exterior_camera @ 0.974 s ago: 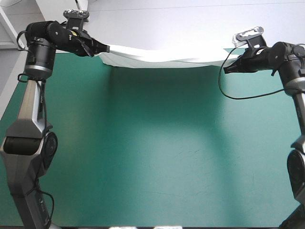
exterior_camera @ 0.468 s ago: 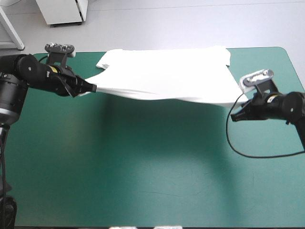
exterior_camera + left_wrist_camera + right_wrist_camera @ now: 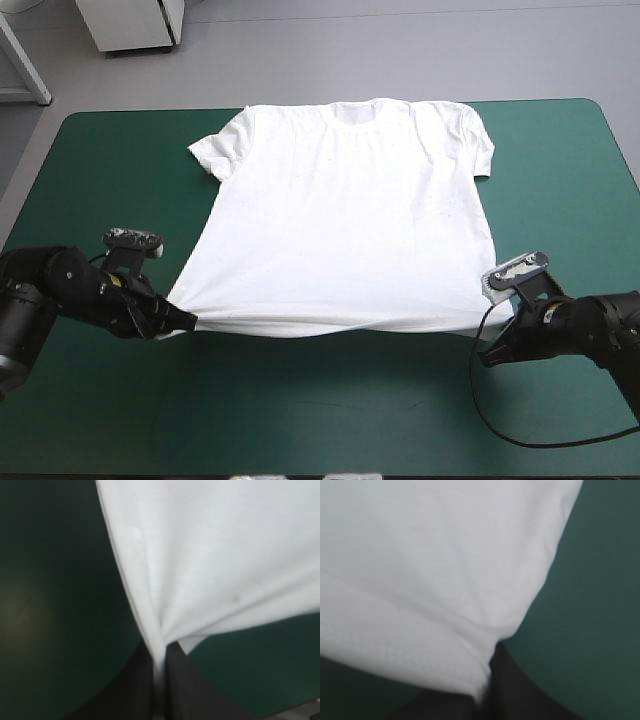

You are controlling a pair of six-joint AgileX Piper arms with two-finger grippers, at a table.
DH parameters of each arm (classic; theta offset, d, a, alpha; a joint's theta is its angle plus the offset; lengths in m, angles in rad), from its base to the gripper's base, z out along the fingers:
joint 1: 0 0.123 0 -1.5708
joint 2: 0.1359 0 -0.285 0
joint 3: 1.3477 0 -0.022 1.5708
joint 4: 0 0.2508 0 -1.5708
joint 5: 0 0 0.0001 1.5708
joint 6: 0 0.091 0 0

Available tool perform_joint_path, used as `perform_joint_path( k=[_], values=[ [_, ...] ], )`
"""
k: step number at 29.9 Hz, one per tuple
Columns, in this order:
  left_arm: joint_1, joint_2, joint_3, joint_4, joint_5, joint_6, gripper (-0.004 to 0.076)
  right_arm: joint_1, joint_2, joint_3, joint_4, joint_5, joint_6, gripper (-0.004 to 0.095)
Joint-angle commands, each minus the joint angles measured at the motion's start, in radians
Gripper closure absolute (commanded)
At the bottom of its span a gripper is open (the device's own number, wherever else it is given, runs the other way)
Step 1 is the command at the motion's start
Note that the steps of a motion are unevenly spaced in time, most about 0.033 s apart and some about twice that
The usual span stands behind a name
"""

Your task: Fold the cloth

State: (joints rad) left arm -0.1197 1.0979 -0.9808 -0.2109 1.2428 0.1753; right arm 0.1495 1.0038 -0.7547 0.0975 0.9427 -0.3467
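The white T-shirt (image 3: pixel 350 210) lies spread flat on the teal-green table, collar toward the far edge, hem toward the near edge. My left gripper (image 3: pixel 188 323) is shut on the hem's left corner, low over the table. My right gripper (image 3: pixel 484 352) is shut on the hem's right corner. The hem is pulled taut between them, slightly lifted. In the left wrist view the T-shirt (image 3: pixel 210 565) fans out from the left gripper (image 3: pixel 159 655), pinched to a ridge. In the right wrist view the T-shirt (image 3: pixel 430 570) fills the field ahead of the right gripper (image 3: pixel 487 672), which holds its stitched corner.
Bare teal-green cover (image 3: pixel 330 400) runs between the hem and the near edge, and along both sides of the T-shirt. A white cabinet (image 3: pixel 130 25) stands on the floor beyond the far left corner.
Both grippers have come toward the near edge and down, drawing the T-shirt from a raised, hanging sheet at the far edge into a flat spread on the table.
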Motion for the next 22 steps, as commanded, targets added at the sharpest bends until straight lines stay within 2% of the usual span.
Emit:
perform_joint_path(
  k=[1,9,22],
  values=[
    [-0.024,-0.090,0.068,-0.008,0.037,-0.004,0.0733,0.002,-0.063,0.028,-0.023,0.010,0.021,0.0925],
    [-0.034,-0.131,0.203,-0.012,0.040,-0.008,0.0733,0.002,-0.137,0.107,-0.016,0.119,0.044,0.0925],
    [-0.034,-0.139,0.290,-0.026,0.044,-0.003,0.0732,0.002,-0.137,0.126,0.003,0.235,0.056,0.0924]
  ],
)
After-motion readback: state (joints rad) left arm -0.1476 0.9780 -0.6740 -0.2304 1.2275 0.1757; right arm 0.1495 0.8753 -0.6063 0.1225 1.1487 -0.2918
